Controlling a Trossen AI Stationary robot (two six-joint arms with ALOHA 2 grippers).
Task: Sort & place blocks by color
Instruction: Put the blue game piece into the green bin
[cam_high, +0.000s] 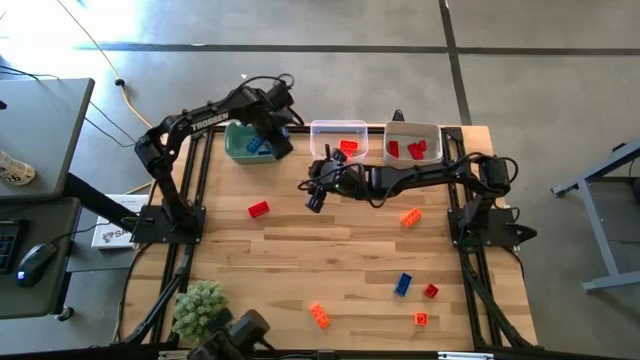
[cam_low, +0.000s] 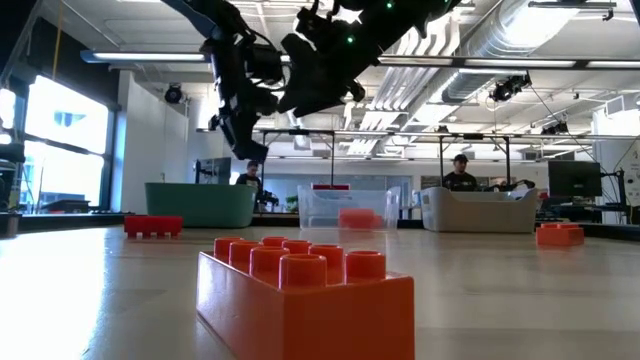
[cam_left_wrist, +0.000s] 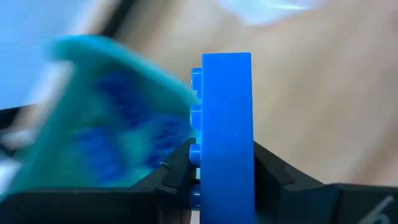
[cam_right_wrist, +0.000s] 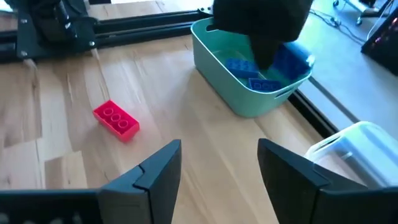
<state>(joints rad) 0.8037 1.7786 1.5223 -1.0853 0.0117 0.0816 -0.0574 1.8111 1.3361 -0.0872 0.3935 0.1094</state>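
Observation:
My left gripper (cam_high: 273, 136) is shut on a blue block (cam_left_wrist: 227, 130) and hangs over the right rim of the teal bin (cam_high: 243, 143), which holds more blue blocks (cam_right_wrist: 249, 73). My right gripper (cam_right_wrist: 217, 152) stands open and empty above the table's middle, near the clear bin (cam_high: 340, 140). That bin holds a red block, and the white bin (cam_high: 413, 142) holds some red ones. Loose on the table lie a red block (cam_high: 259, 209), an orange one (cam_high: 410, 217), a blue one (cam_high: 403, 284), another red one (cam_high: 430, 291) and two orange ones (cam_high: 319, 315) (cam_high: 421, 319). My left gripper pinches the blue block between its two fingers (cam_left_wrist: 268, 167), one on the studded face (cam_left_wrist: 196, 152) and one on the opposite face. The fingers come from above, pointing steeply down. The block stands on end out of the fingers, lifted clear.
A fuzzy green plant clump (cam_high: 200, 305) sits at the near left corner. The three bins line the far edge. In the low view an orange block (cam_low: 305, 295) lies close to the camera. The middle of the wooden table (cam_high: 330, 250) is bare.

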